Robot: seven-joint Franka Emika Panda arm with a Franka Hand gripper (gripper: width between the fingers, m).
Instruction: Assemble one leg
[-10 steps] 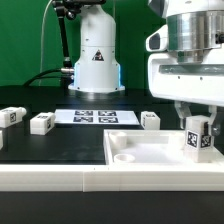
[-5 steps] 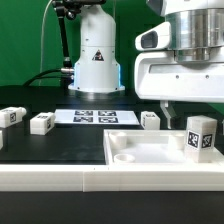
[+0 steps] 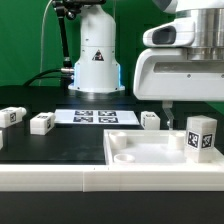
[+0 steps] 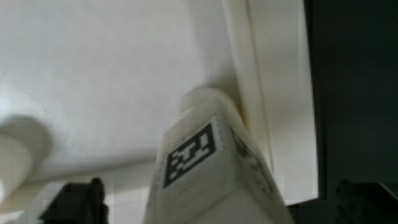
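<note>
Our gripper [image 3: 182, 108] hangs above the leg [image 3: 201, 137], fingers spread and holding nothing — in the wrist view both fingertips [image 4: 79, 197] flank the leg [image 4: 217, 155] without touching it. The leg stands upright below us inside the white tray [image 3: 140, 156], tag facing outward. 3 more small posts [image 3: 41, 122] sit well off — beside the marker board [image 3: 94, 117].
</note>
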